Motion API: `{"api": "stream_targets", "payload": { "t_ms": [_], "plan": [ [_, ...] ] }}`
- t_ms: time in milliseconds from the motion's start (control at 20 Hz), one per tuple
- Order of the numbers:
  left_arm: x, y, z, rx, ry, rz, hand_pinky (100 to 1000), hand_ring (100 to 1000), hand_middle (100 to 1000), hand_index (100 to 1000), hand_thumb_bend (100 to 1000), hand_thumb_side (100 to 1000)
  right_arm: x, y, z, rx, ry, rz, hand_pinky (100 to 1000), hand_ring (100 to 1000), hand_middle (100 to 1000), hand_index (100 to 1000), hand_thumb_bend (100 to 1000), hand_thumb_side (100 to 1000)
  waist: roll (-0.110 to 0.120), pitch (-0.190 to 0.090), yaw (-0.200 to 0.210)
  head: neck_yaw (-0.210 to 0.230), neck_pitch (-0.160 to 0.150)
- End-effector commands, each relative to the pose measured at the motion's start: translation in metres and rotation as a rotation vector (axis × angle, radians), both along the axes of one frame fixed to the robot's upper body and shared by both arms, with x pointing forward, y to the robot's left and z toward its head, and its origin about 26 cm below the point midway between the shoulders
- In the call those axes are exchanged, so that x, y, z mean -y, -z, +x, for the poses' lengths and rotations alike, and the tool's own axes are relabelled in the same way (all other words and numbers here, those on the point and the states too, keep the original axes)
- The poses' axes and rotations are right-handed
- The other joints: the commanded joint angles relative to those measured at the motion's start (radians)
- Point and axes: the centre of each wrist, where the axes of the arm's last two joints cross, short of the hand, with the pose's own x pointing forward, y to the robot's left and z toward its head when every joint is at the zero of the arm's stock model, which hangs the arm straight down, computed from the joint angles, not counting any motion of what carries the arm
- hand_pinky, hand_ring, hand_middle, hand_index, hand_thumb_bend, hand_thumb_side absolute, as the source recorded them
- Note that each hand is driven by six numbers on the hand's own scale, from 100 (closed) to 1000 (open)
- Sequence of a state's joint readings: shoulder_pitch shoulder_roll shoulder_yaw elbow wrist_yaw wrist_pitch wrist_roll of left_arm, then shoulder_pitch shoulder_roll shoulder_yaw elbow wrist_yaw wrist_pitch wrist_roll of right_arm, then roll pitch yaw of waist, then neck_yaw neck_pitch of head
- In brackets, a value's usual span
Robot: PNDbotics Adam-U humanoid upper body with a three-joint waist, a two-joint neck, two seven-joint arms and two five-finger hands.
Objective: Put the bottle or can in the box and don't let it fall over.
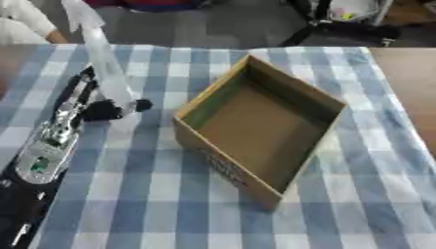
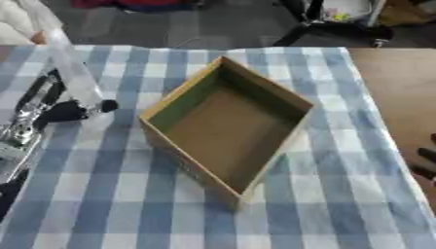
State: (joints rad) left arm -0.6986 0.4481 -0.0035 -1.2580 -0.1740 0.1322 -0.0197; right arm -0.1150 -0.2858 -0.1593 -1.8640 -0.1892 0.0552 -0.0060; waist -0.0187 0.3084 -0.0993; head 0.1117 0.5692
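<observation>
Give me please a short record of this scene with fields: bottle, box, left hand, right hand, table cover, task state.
bottle: clear plastic bottle, upright, left of the box, outside it
box: open cardboard box, empty, turned diagonally on the cloth
left hand: left hand curled round the bottle's lower part
right hand: only dark fingertips at the right edge of the right eye view; state unclear
table cover: blue and white checked cloth
task state: bottle not yet in the box

Looks to me like a lab or workshop room, I see a blue-and-white checked cloth (image 1: 170, 194) over a wooden tabletop (image 2: 391, 82), grey floor (image 1: 204, 24) past its far edge, black equipment legs (image 1: 315, 29) standing there
</observation>
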Motion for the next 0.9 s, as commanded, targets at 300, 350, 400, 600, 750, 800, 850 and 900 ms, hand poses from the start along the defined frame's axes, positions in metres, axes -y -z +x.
{"api": "stream_targets", "payload": {
  "t_ms": [300, 350, 400, 600, 750, 800, 850, 900],
  "plan": [
    [0.0019, -0.0137, 0.0034, 0.027, 0.005, 0.02, 1000, 673, 821, 883, 1000, 308, 0.0011, -0.005, 0.0008, 0.016, -0.004, -0.018, 825, 910, 1000, 870, 100, 775, -0.001, -0.011, -0.002, 0.002, -0.013],
    [0.0024, -0.0137, 0.0037, 0.027, 0.004, 0.019, 1000, 673, 820, 876, 1000, 300, 0.001, -0.005, 0.0008, 0.016, -0.004, -0.018, 825, 910, 1000, 870, 100, 776, -0.001, -0.011, -0.002, 0.002, -0.014],
    [0.0028, -0.0137, 0.004, 0.028, 0.003, 0.018, 1000, 672, 819, 873, 1000, 297, 0.0009, -0.0049, 0.0008, 0.016, -0.004, -0.018, 825, 910, 1000, 870, 100, 775, -0.002, -0.01, -0.003, 0.002, -0.014],
    [0.0037, -0.0134, 0.0048, 0.029, -0.002, 0.007, 1000, 658, 806, 827, 974, 238, 0.0008, -0.0046, 0.0008, 0.015, -0.005, -0.017, 825, 910, 1000, 870, 100, 777, -0.003, -0.009, -0.003, 0.003, -0.015],
    [0.0041, -0.0133, 0.0052, 0.033, -0.007, -0.007, 1000, 653, 798, 804, 938, 199, 0.0007, -0.0042, 0.001, 0.014, -0.005, -0.016, 825, 910, 1000, 870, 100, 778, -0.003, -0.009, -0.002, 0.003, -0.014],
    [0.0041, -0.0133, 0.0054, 0.033, -0.01, -0.012, 1000, 651, 796, 799, 931, 194, 0.0007, -0.0041, 0.001, 0.013, -0.005, -0.015, 825, 910, 1000, 870, 100, 778, -0.003, -0.009, -0.002, 0.002, -0.014],
    [0.0041, -0.0133, 0.0056, 0.034, -0.012, -0.016, 1000, 650, 794, 793, 920, 186, 0.0008, -0.004, 0.001, 0.013, -0.004, -0.015, 825, 911, 1000, 870, 100, 777, -0.003, -0.009, -0.002, 0.002, -0.015],
    [0.0042, -0.0132, 0.0058, 0.034, -0.015, -0.022, 1000, 648, 791, 785, 907, 176, 0.0009, -0.004, 0.001, 0.013, -0.004, -0.015, 825, 910, 1000, 870, 100, 777, -0.003, -0.01, -0.002, 0.002, -0.015]
  ]
}}
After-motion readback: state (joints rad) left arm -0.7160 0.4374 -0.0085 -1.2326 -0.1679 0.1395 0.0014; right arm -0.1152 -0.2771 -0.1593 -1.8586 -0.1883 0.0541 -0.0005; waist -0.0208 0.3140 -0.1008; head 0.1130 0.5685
